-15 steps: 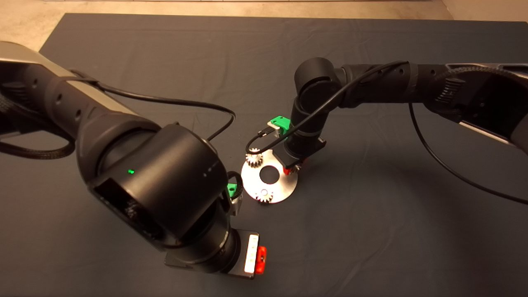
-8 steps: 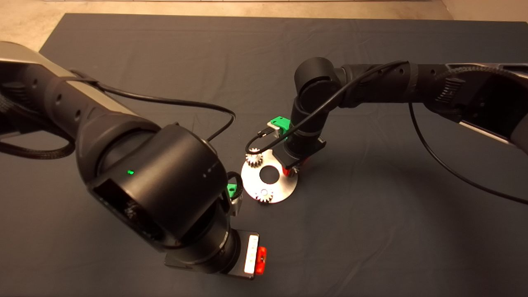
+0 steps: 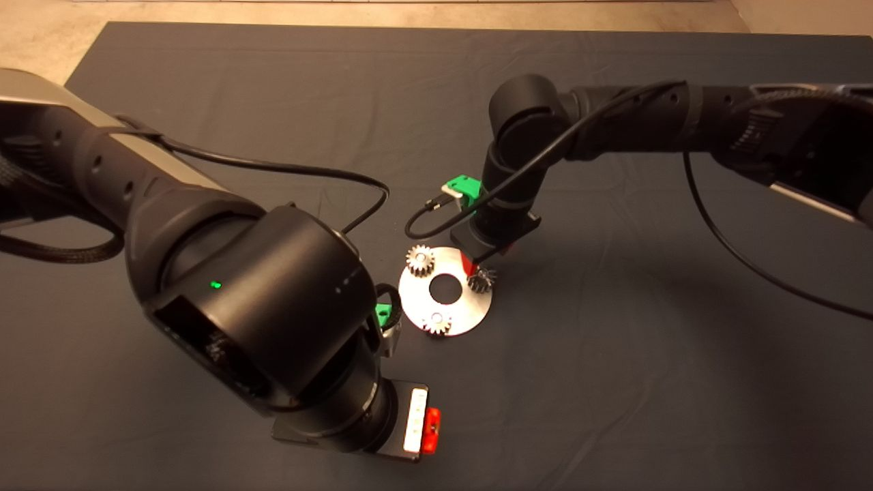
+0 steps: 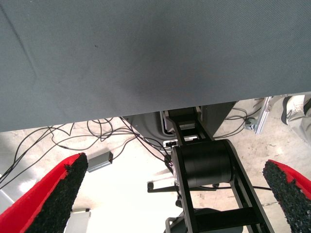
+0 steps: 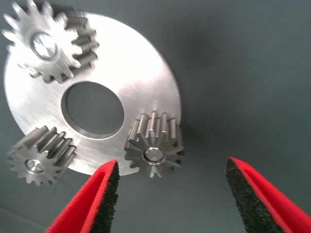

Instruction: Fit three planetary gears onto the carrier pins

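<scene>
3 planetary gears (image 5: 154, 153) sit on carrier pins (image 5: 153, 154) of white disc (image 5: 141, 82), mid-mat (image 3: 614, 382). Right gripper (image 5: 170, 194) released, fingers spread, just above right-side gear. Left gripper (image 4: 175, 194) spread wide, parked near-left.

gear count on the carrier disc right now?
3. One gear and a second gear sit on the disc rim, away from the open right gripper. The third gear sits between its fingers, released. None seem hidden.
</scene>
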Tool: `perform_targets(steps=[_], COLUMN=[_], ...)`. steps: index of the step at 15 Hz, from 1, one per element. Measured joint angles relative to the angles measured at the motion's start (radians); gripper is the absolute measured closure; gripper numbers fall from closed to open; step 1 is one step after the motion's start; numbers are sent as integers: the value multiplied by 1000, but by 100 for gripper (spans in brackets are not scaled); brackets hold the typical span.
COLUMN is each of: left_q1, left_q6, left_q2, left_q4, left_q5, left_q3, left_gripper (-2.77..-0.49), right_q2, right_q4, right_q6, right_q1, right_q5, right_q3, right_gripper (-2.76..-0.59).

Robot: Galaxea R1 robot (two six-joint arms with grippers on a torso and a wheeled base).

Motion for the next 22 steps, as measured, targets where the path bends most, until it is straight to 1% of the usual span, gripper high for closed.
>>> perform_targets(steps=[1, 2, 3, 4, 5, 6, 7, 9, 10, 11, 12, 13, 14, 15, 16, 17, 19, 22], left_q1=[0, 0, 0, 0, 0, 0, 0, 0, 0, 0, 0, 0, 0, 0, -1, 0, 0, 0], left_q6=[0, 0, 0, 0, 0, 0, 0, 0, 0, 0, 0, 0, 0, 0, 0, 0, 0, 0], left_q2=[0, 0, 0, 0, 0, 0, 0, 0, 0, 0, 0, 3, 2, 2, 3, 6, 2, 1], left_q4=[0, 0, 0, 0, 0, 0, 0, 0, 0, 0, 0, 0, 0, 0, 0, 0, -2, -2], left_q5=[0, 0, 0, 0, 0, 0, 0, 0, 0, 0, 0, 0, 1, 0, 0, -1, 0, 1], left_q3=[0, 0, 0, 0, 0, 0, 0, 0, 0, 0, 0, 0, 0, 0, 0, 0, 0, 0], left_gripper=[-262, -262, -262, -262, -262, -262, -262, -262, -262, -262, -262, -262, -262, -262, -262, -262, -262, -262], right_q2=[-4, -7, -20, -45, -79, -113, -154, -250, -277, -364, -392, -484, -527, -608, -634, -638, -635, -639], right_q4=[1, 1, 3, 5, 6, 7, 9, 13, 16, 20, 26, 49, 59, 76, 79, 90, 100, 105], right_q6=[0, 7, 29, 78, 137, 188, 243, 375, 398, 483, 504, 560, 577, 607, 621, 637, 657, 673], right_q1=[16, 23, 35, 52, 70, 79, 83, 84, 85, 91, 93, 99, 101, 106, 106, 106, 107, 106], right_q5=[0, 1, 2, 2, 3, 3, 3, 2, 2, 1, 1, 4, 5, -7, -12, -10, 1, 0], right_q3=[12, 21, 50, 110, 187, 262, 345, 508, 549, 674, 712, 811, 839, 876, 899, 922, 949, 963], right_gripper=[-172, -174, -174, -177, -189, -189, -189, -193, -196, -198, -198, -200, -209, -216, -216, -215, -230, -232])
